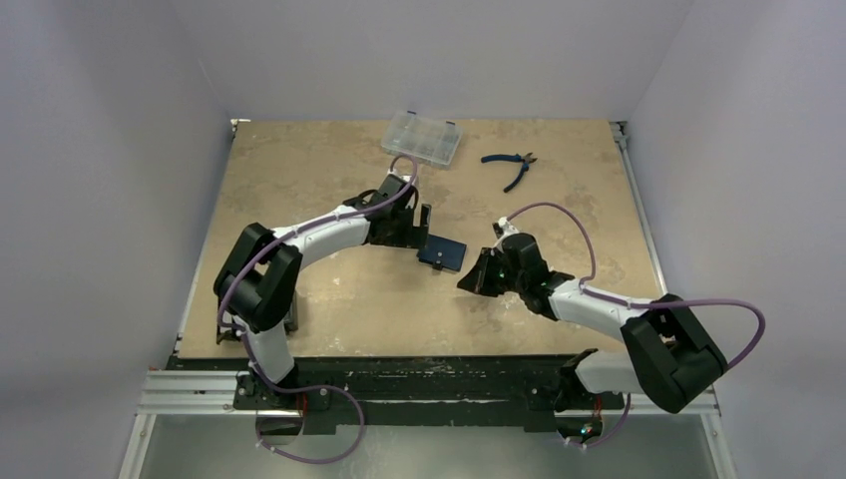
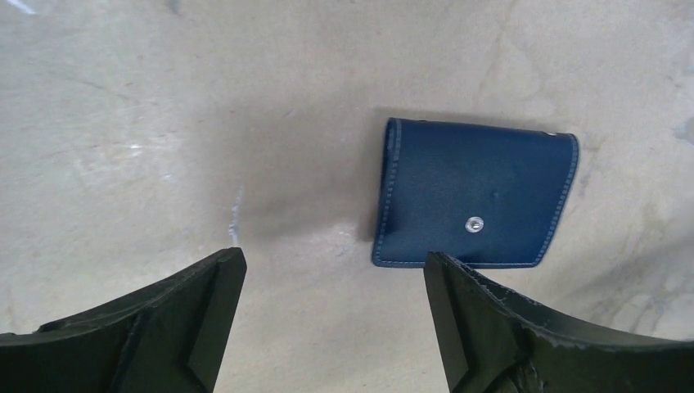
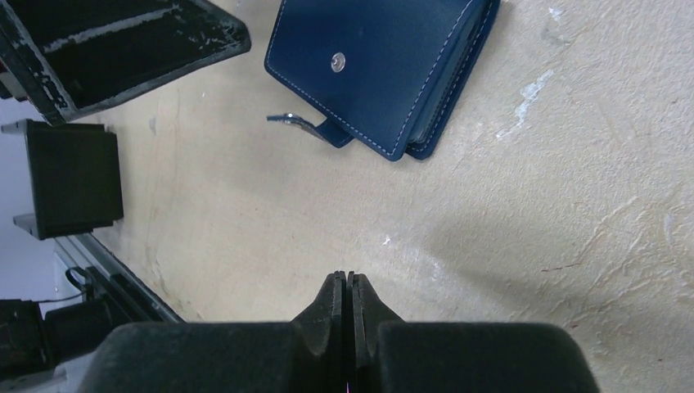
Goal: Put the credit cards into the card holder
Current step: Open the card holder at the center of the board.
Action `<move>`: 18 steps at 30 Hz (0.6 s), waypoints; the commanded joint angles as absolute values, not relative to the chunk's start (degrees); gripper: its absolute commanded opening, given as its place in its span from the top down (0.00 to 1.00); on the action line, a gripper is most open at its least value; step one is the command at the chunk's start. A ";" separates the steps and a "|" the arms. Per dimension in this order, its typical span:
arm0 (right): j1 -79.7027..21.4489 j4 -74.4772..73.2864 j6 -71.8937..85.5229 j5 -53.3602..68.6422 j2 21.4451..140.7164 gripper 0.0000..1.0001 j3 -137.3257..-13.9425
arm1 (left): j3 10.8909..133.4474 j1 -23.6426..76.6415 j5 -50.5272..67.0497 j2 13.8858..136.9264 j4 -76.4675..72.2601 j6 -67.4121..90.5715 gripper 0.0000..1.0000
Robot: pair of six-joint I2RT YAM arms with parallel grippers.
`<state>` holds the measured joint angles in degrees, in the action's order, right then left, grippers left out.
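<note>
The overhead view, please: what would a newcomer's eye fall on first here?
The navy card holder lies folded mid-table, between the two grippers. The left gripper stands open just short of it, while the right gripper is shut and points at it from a little way off. Near the far edge sit a clear compartment case and blue-handled pliers.

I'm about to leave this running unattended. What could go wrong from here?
1. The card holder lies flat, off to one side of the open left gripper; closing may shove it rather than grip it.
2. Its snap tab hangs unfastened, so it may flop open if lifted.
3. The shut right gripper points at it from close by; the arms could clash.
</note>
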<state>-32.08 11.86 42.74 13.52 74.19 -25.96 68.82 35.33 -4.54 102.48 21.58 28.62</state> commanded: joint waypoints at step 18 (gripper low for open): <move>-23.73 9.86 38.31 18.40 79.36 0.49 -32.85 | 66.30 29.51 27.25 108.03 7.51 35.77 0.01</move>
